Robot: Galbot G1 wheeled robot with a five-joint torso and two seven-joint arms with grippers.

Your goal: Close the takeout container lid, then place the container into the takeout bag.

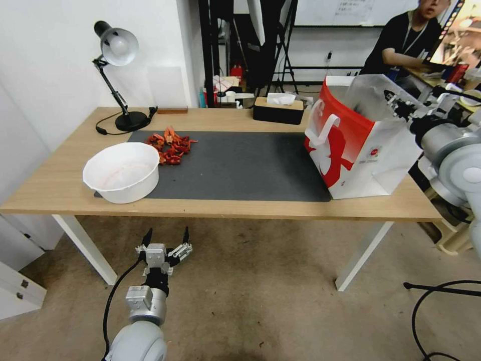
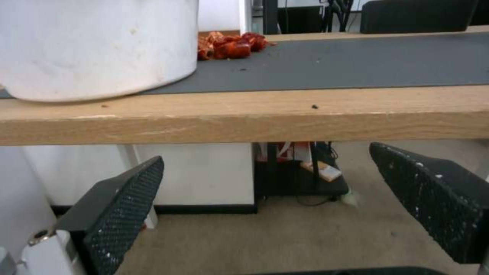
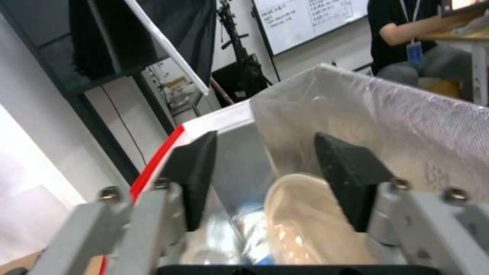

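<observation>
- Right gripper (image 3: 265, 177), jaws spread and empty, is hovering over the takeout bag (image 1: 361, 145) at the table's right end; withdrawing carelessly is risking snagging the plastic liner (image 3: 387, 126), toppling it
- Left gripper (image 1: 165, 246), open, is hanging below the table edge

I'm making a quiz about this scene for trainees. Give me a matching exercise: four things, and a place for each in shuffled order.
Things:
1. white bowl
2. takeout bag
3. left gripper
4. desk lamp

Places:
A. below the table's front edge
B. table's back left corner
C. table's right end
D. left front of the dark mat

Pairs: 1-D, 2-C, 3-A, 4-B
</observation>
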